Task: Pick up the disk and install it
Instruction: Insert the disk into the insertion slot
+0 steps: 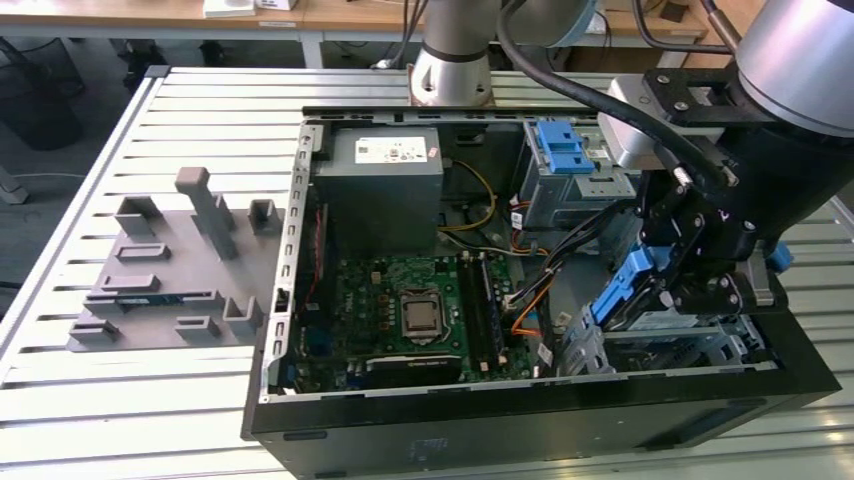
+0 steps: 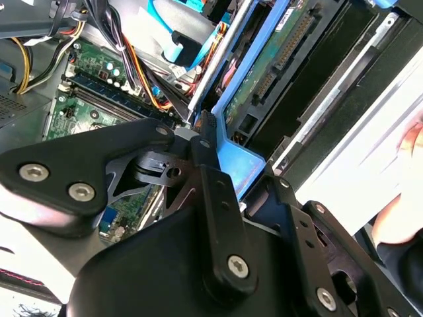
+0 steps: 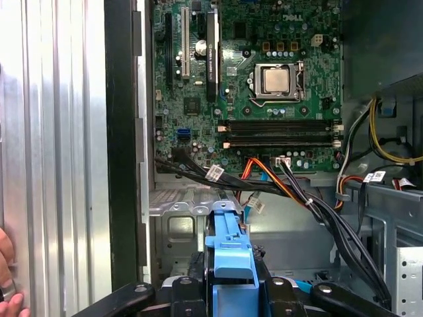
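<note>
fingers (image 2: 213, 188) closed on the disk's (image 1: 617, 298) blue frame, holding it tilted above the bay (image 1: 674, 338) at the exterior view's right.

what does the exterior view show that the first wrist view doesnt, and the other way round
Exterior view: the grey fixture plate on the table and the arm's base.
First wrist view: a hand outside the case.
Both: the motherboard with its CPU socket, the orange cables, and the disk, held by its blue carrier in the gripper.
</note>
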